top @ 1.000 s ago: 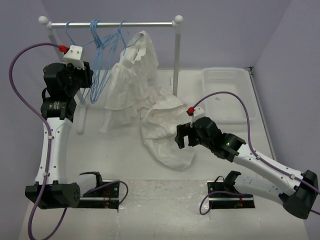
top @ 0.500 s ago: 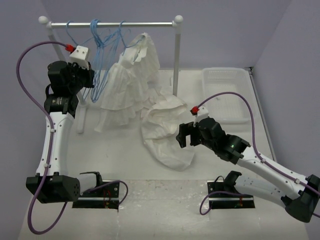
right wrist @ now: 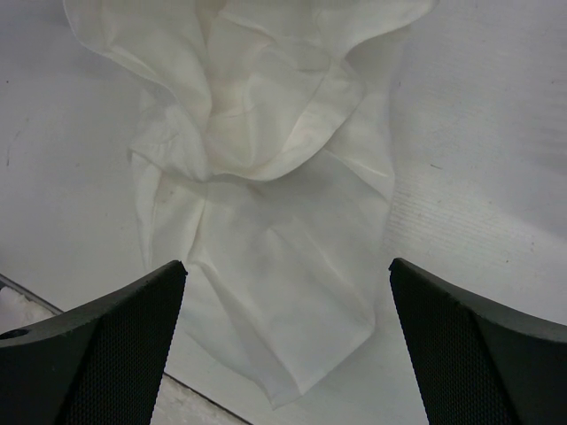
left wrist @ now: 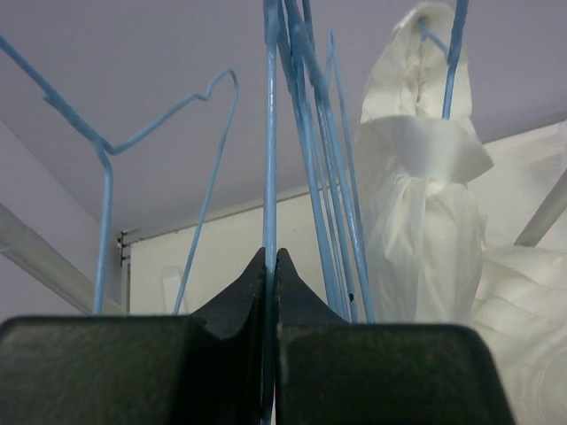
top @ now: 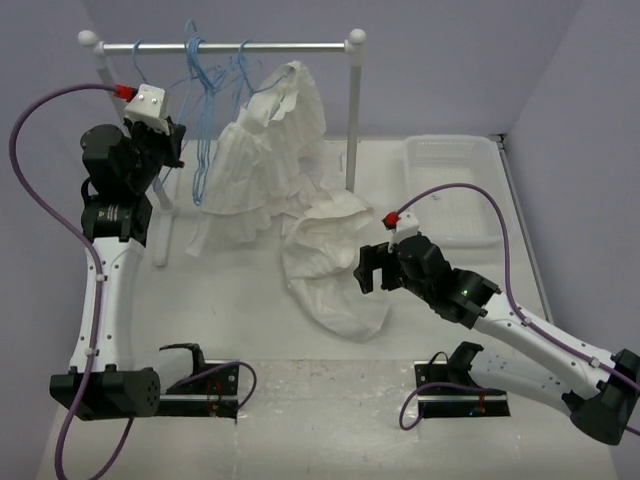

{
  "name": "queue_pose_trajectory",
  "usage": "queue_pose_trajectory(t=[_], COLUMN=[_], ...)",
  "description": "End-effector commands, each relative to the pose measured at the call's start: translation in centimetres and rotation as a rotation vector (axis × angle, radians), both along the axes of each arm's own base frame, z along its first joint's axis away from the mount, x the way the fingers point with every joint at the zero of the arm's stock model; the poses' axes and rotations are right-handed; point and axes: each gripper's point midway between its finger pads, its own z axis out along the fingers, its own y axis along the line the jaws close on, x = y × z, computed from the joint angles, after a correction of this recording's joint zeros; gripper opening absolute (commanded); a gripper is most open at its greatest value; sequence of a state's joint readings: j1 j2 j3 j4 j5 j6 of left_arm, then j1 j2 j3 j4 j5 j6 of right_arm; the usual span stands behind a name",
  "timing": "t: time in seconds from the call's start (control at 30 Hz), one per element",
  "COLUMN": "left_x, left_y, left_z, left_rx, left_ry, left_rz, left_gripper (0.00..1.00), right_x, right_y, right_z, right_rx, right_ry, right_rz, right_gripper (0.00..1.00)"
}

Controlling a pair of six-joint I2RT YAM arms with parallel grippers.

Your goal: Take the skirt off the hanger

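Note:
The skirt (top: 330,270), plain white and crinkly, lies crumpled on the table, free of any hanger; it fills the right wrist view (right wrist: 266,204). My right gripper (top: 366,272) hovers open over its right side, jaws wide apart (right wrist: 285,263), touching nothing. My left gripper (top: 172,148) is raised beside the rack and shut on one wire of a light-blue hanger (top: 203,140). The left wrist view shows that wire (left wrist: 270,159) pinched between the closed jaws (left wrist: 271,257). The hanger is bare and lifted, its hook above the rail.
The rack's rail (top: 270,46) and right post (top: 352,120) stand at the back. Several other blue hangers (top: 235,75) hang there, one carrying a white ruffled garment (top: 260,150). A clear plastic bin (top: 455,185) sits at the back right.
My left gripper has lifted the held hanger, so its hook now rises above the rail. My right gripper stayed nearly still over the skirt. The ruffled garment swayed a little.

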State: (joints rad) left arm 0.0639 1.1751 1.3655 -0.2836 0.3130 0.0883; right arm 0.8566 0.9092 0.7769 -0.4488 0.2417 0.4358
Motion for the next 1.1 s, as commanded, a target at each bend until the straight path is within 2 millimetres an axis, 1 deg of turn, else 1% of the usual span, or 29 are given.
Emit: queue_pose_trajectory(t=[0.0,0.1,0.17,0.2,0.27,0.33,0.37,0.4,0.47,0.5,0.53,0.57,0.73,0.8,0.97,1.0,1.03,1.07], left_x=[-1.9,-2.8,-2.9,-2.8,-2.7,-2.5,-2.3,-2.1,-1.9,-1.5,-1.3,-1.0,-0.3,-0.1,-0.2,-0.2,-0.4,-0.5], left_y=[0.0,0.3,0.7,1.3,1.6,2.1,2.9,3.3,4.3,4.7,5.1,5.4,6.6,6.9,6.7,6.5,6.5,6.5], left_z=[7.2,8.2,8.2,8.1,7.6,6.9,6.5,5.7,4.8,3.8,3.6,2.7,0.6,-0.4,-1.7,-1.8,-1.9,-1.9], left_rx=[-0.035,-0.052,-0.059,-0.066,-0.067,-0.067,-0.069,-0.068,-0.068,-0.065,-0.064,-0.060,-0.049,-0.044,-0.039,-0.041,-0.040,-0.040], left_ry=[-0.233,-0.277,-0.275,-0.275,-0.259,-0.236,-0.223,-0.195,-0.175,-0.151,-0.143,-0.111,-0.047,-0.026,0.006,0.009,0.013,0.014], left_rz=[0.025,0.046,0.070,0.108,0.123,0.156,0.203,0.225,0.281,0.302,0.324,0.343,0.408,0.429,0.414,0.410,0.407,0.405], left_gripper=[0.00,0.00,0.00,0.00,0.00,0.00,0.00,0.00,0.00,0.00,0.00,0.00,0.00,0.00,0.00,0.08,0.13,0.20], right_x=[0.5,0.5,0.5,0.6,0.6,0.6,0.6,0.6,0.6,0.6,0.6,0.6,0.5,0.3,0.3,0.3,0.3,0.3], right_y=[-0.2,-0.2,0.0,0.0,0.1,0.1,0.1,0.2,0.1,0.2,0.2,0.2,0.1,0.1,0.1,0.1,0.1,0.1], right_z=[0.4,0.2,0.3,0.3,0.2,0.3,0.3,0.3,0.2,0.3,0.3,0.4,0.5,0.2,0.1,0.1,0.2,0.3], right_rx=[0.013,0.010,0.012,0.011,0.009,0.010,0.007,0.008,0.005,0.004,0.006,0.005,0.004,0.004,0.006,0.006,0.006,0.007], right_ry=[-0.028,-0.025,-0.025,-0.023,-0.022,-0.023,-0.023,-0.022,-0.023,-0.023,-0.023,-0.025,-0.020,-0.015,-0.009,-0.009,-0.011,-0.012], right_rz=[-0.026,-0.026,-0.022,-0.022,-0.018,-0.018,-0.018,-0.014,-0.012,-0.010,-0.009,-0.007,-0.007,-0.007,-0.006,-0.006,-0.006,-0.004], right_gripper=[0.99,0.99,0.99,0.99,0.99,0.99,0.99,0.99,0.99,0.99,0.99,0.99,0.99,0.99,0.99,0.99,0.99,0.99])
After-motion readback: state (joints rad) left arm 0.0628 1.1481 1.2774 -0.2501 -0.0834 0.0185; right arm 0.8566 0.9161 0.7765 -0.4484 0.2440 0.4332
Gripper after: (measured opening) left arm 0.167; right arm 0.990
